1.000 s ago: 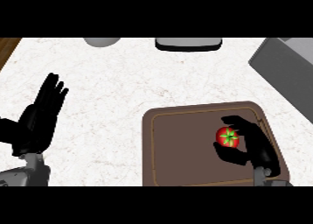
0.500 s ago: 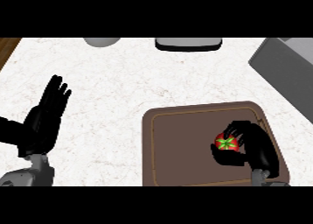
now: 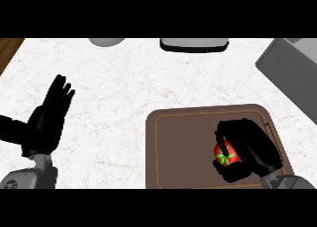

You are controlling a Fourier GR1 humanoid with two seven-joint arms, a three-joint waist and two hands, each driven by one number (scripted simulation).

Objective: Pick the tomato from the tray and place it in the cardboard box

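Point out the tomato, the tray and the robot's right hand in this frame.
tomato (image 3: pixel 225 154), head view: red skin by the green stem.
tray (image 3: pixel 187 116), head view: bare part near its upper rim.
right hand (image 3: pixel 251 145), head view: back of the hand, curled round the tomato.

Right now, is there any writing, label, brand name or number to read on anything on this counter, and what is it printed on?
No readable text anywhere.
Brown rectangular tray: no lettering.
Red tomato with green stem, held in the black right hand: no sticker shows.
Grey slanted box-like thing at the right edge: plain faces.
Dark, light-topped object and grey rounded object at the far edge: no marks.
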